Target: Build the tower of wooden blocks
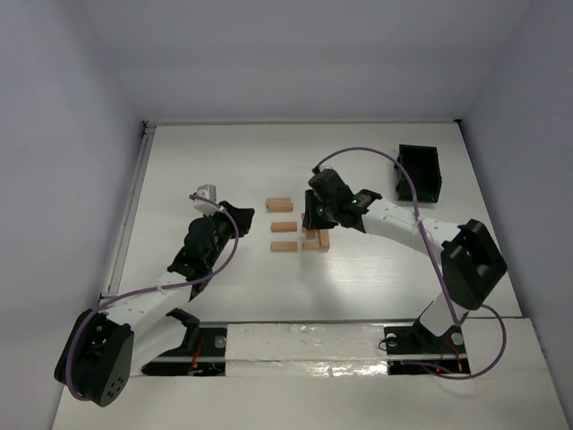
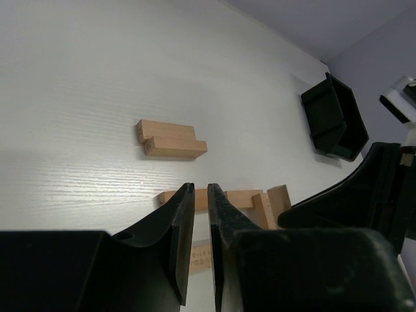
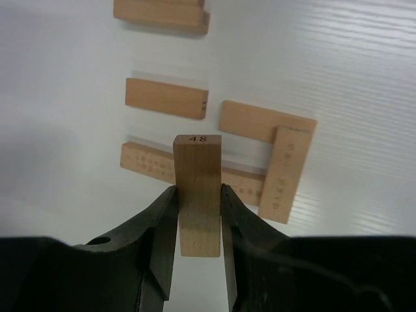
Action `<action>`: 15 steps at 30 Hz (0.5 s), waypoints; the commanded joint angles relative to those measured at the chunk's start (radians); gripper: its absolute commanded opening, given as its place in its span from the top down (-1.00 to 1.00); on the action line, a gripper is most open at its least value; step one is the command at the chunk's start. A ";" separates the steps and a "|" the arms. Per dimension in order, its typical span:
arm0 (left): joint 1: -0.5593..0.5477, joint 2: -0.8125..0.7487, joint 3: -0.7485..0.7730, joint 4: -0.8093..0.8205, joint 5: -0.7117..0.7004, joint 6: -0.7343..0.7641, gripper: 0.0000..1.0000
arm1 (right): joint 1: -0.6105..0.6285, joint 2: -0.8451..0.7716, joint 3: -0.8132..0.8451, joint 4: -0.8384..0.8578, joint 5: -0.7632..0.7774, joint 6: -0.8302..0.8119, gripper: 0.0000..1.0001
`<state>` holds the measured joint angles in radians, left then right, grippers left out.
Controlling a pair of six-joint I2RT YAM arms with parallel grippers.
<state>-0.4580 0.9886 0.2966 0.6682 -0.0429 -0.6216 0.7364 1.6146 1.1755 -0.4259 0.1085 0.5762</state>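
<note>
Light-tan wood blocks lie mid-table. My right gripper (image 1: pixel 313 218) is shut on one block (image 3: pixel 198 195), end marked 48, held above the others. Below it a low stack (image 1: pixel 317 240) shows a crosswise block (image 3: pixel 286 172) resting on lengthwise blocks (image 3: pixel 263 121). Four loose blocks lie in a column to the left: two together far (image 1: pixel 279 204), one middle (image 1: pixel 284 227), one near (image 1: pixel 284 246). My left gripper (image 1: pixel 243 215) is left of that column; its jaws (image 2: pixel 200 190) are nearly together with nothing between them. The far blocks (image 2: pixel 170 138) and the stack (image 2: pixel 270 205) also show in the left wrist view.
A small black plastic box (image 1: pixel 419 173) stands at the back right, also in the left wrist view (image 2: pixel 335 117). A raised rail (image 1: pixel 134 206) runs along the table's left edge. A taped strip (image 1: pixel 304 345) crosses the near edge between the arm bases.
</note>
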 commanded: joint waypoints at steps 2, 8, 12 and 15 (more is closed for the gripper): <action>0.004 -0.007 0.050 0.036 -0.012 0.017 0.76 | 0.041 0.050 0.068 0.016 0.003 0.034 0.43; 0.004 -0.010 0.049 0.036 -0.008 0.016 0.76 | 0.073 0.119 0.101 0.009 0.026 0.050 0.43; 0.004 -0.005 0.050 0.039 0.000 0.013 0.76 | 0.074 0.142 0.108 0.004 0.037 0.059 0.43; 0.004 -0.005 0.049 0.039 -0.002 0.013 0.76 | 0.074 0.154 0.110 0.001 0.055 0.070 0.42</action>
<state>-0.4580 0.9886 0.2981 0.6678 -0.0456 -0.6212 0.8001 1.7660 1.2415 -0.4282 0.1265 0.6239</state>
